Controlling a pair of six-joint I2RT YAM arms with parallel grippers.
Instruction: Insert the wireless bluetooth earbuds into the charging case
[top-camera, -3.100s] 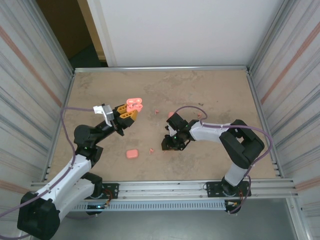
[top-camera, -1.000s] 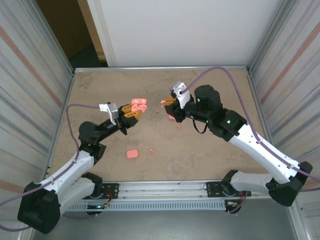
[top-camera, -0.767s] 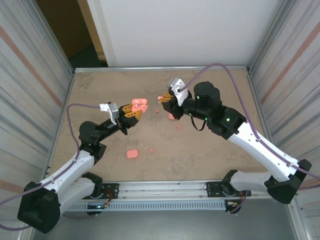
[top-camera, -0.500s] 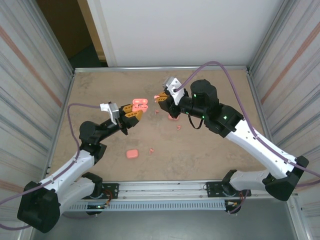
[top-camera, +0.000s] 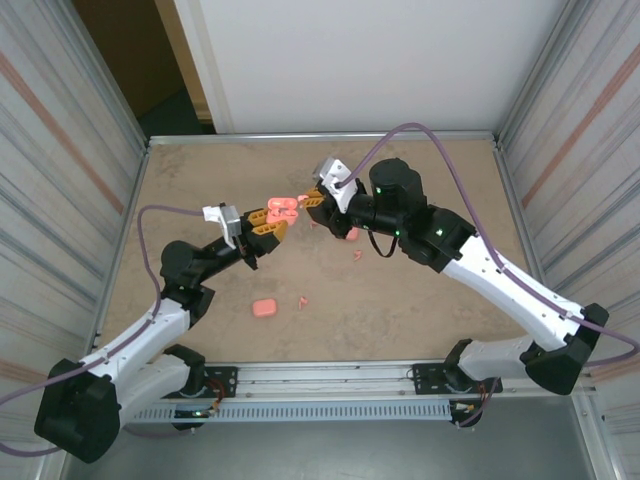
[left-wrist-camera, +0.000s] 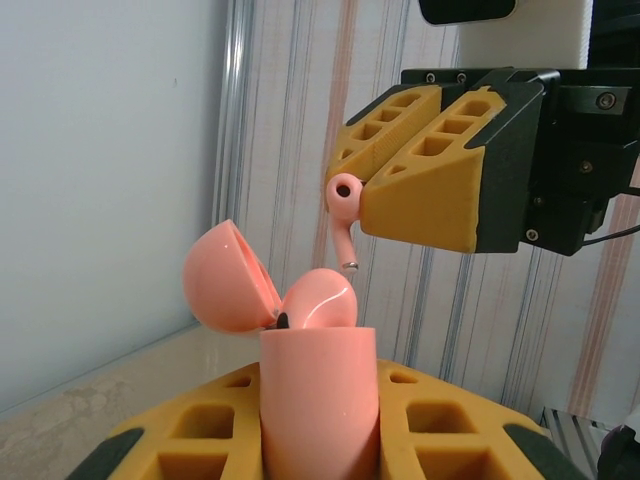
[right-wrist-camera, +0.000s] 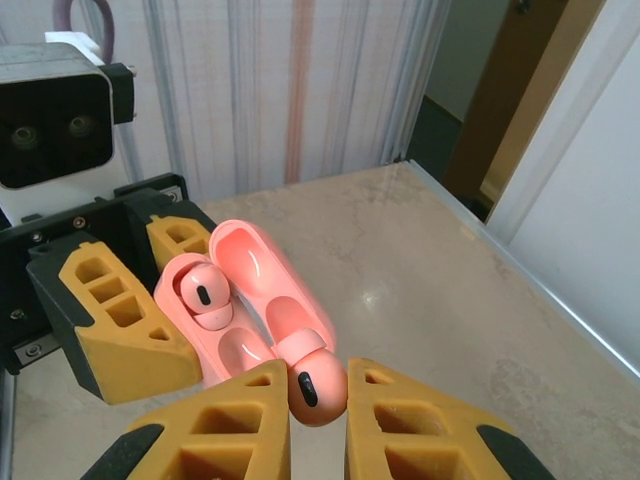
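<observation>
Holding the open charging case (top-camera: 283, 208) above the table (top-camera: 420, 300), left of centre and toward the far side, my left gripper (top-camera: 270, 224) is clamped on its body in the top external view. My right gripper (top-camera: 311, 198) sits just to the right of it, fingers together, tips close to the case.

From the left wrist, the case stands upright between my left fingers, its lid (left-wrist-camera: 225, 280) tipped open to the left. The seated earbud (left-wrist-camera: 320, 300) bulges from its top. Above that, the held earbud (left-wrist-camera: 345, 200) is pinched by its head at the tips of my right fingers. Its stem hangs down, apart from the case.

From the right wrist, the held earbud lies between my right fingers, just near of the empty well (right-wrist-camera: 245, 350). The seated earbud fills the well to the left.

To do this well, I judge that I should keep the left arm steady and bring the stem squarely over the empty well. I should then lower it along the well's own line, clear of the lid and the neighbouring bud. My pinch is small, so the bud may twist. I should let go only once its head rests in the well.
</observation>
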